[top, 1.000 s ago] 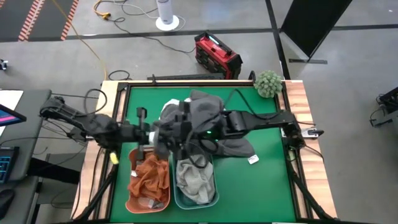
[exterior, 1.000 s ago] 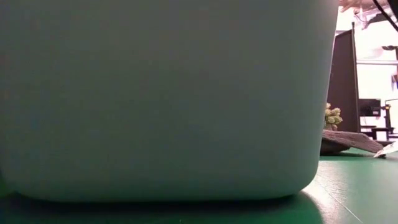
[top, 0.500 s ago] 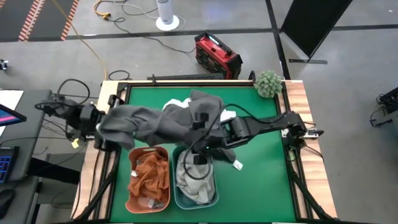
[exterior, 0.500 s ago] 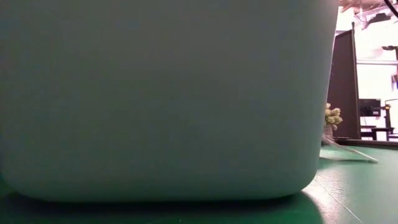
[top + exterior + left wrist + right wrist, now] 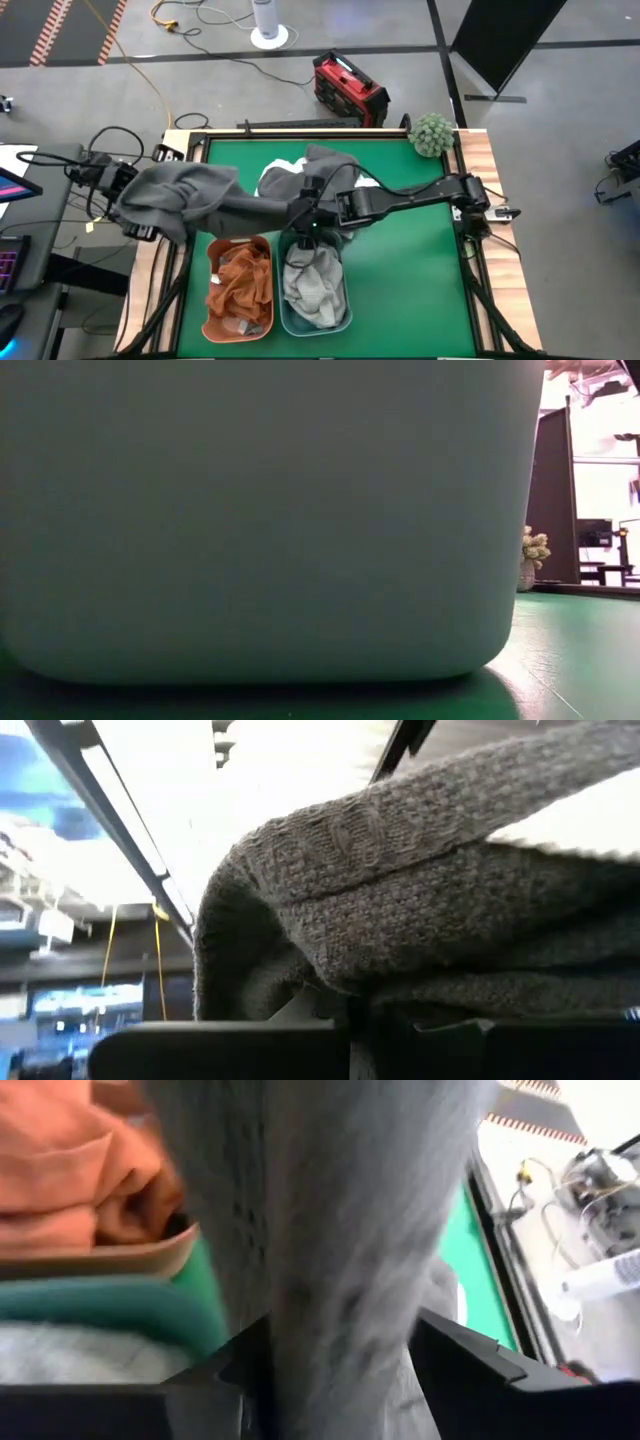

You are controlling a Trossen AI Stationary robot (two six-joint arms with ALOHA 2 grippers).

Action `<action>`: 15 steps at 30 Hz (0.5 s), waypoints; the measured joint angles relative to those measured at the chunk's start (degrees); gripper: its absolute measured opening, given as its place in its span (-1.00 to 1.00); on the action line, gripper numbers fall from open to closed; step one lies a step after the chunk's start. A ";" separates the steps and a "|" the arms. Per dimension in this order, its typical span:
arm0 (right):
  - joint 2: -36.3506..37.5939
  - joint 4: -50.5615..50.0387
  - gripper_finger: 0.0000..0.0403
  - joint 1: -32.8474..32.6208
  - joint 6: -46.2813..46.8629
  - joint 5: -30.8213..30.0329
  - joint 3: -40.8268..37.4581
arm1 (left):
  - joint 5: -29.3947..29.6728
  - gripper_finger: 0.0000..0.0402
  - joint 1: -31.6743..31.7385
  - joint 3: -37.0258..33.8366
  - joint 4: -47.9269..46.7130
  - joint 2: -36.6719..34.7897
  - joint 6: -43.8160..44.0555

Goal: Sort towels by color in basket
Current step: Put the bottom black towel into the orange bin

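Pulled farther left since earlier, the dark grey towel point(image 5: 215, 203) stretches across mid-frame, gripped by both the left gripper point(image 5: 128, 200) and right gripper point(image 5: 308, 215).

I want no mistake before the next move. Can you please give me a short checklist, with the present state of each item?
1. Right pincer holds the dark grey towel: ok, the cloth sits between its fingers.
2. Left pincer holds the same towel: ok, it is shut on the cloth.
3. Towel stretched between both arms, off the table: ok.
4. Orange basket holds rust-orange cloth: ok.
5. Teal basket holds light grey cloth: ok.
6. Green ball away from the arms: ok.
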State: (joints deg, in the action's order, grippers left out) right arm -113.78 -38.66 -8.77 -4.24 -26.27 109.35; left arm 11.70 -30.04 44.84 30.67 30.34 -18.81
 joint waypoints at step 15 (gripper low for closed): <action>0.35 21.75 -0.89 1.91 -7.54 12.93 -5.58 | -2.47 -0.94 0.00 0.05 1.81 -0.01 -2.42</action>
State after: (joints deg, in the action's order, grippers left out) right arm -113.42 -16.90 -6.86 -11.78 -13.34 103.78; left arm 9.22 -30.04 44.89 32.48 30.33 -21.24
